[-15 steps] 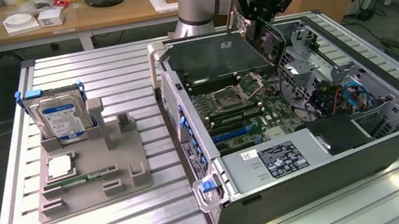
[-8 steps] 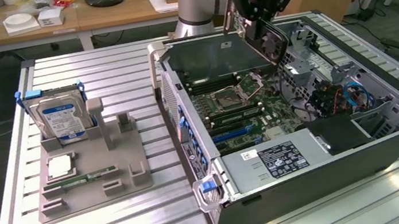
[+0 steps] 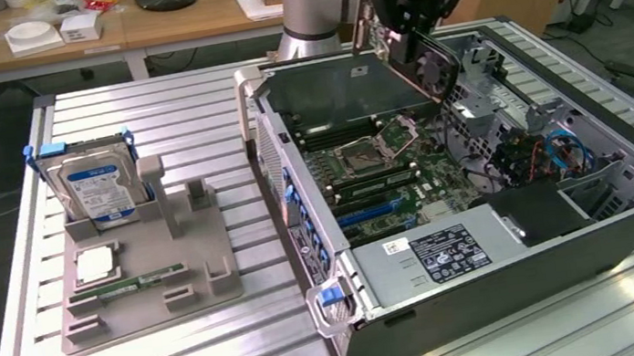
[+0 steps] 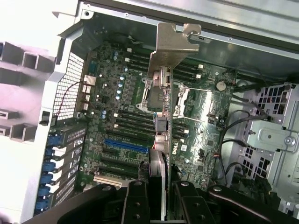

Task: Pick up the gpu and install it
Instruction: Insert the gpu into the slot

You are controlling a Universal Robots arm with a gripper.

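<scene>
The tool (image 3: 409, 20) is clamped narrow on the gpu (image 3: 431, 62), with a finger (image 4: 135, 200) against each flat face. The card hangs tilted over the open computer case (image 3: 492, 288), above the motherboard (image 3: 383, 165) and seemingly clear of it, though the angle makes that hard to judge. At nine o'clock from the case in the exterior view, a grey holder (image 3: 198, 249) on the tabletop (image 3: 160, 106) carries a hard drive (image 3: 98, 188).
</scene>
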